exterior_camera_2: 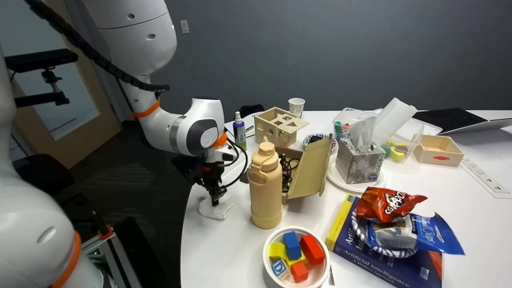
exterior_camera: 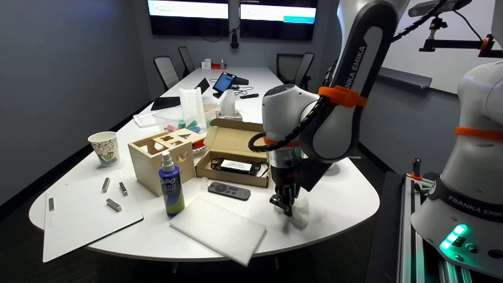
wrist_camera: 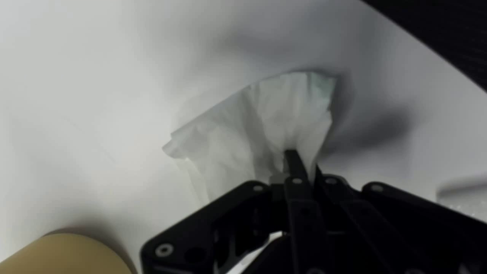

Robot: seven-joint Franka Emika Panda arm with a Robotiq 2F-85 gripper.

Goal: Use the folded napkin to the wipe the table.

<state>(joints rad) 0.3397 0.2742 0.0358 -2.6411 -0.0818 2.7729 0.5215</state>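
The folded napkin is white, thin and crumpled. It also shows in both exterior views, near the rounded end of the white table. My gripper points down and is shut on the napkin, pinching it between the fingertips. The napkin spreads out from the fingers on the table surface, close to the table's edge. The gripper also shows in the exterior views. The part of the napkin between the fingers is hidden.
A flat white sheet, a remote and an open cardboard box lie beside the gripper. A spray bottle stands past the sheet. A tall beige bottle stands close to the napkin, with a bowl of blocks nearby.
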